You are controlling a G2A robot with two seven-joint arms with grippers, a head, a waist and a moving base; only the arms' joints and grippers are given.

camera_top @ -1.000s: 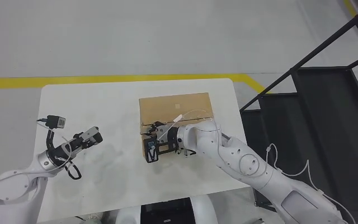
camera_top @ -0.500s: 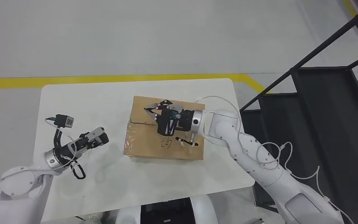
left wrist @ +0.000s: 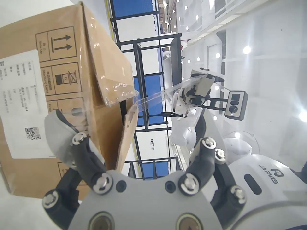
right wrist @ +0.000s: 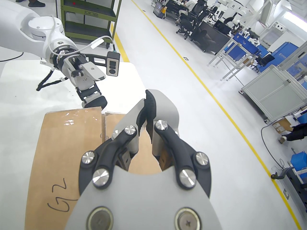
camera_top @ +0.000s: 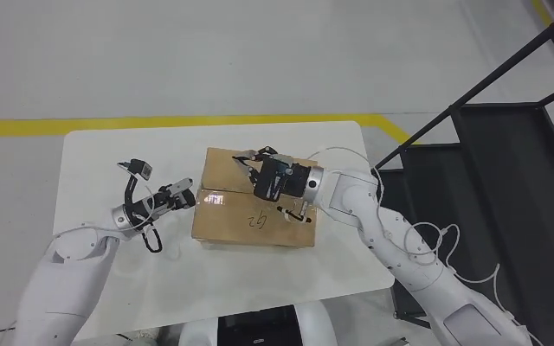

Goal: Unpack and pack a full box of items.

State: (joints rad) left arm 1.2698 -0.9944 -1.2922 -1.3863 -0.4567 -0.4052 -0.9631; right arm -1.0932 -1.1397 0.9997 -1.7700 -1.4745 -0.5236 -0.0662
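While seam-up, box point(camera_top: 251, 221) long axis left-right.

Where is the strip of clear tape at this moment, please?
In the left wrist view, the clear tape stretches from the cardboard box's top flap to the right gripper, whose jaws pinch it.

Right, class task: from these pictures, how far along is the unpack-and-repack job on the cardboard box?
Early. Done: the clear tape is partly peeled off the box, and one flap corner gapes. In hand: the right hand is shut on that tape, stretched taut from the box; the left hand is open beside the box's labelled side. Left: opening the flaps, unpacking and repacking.
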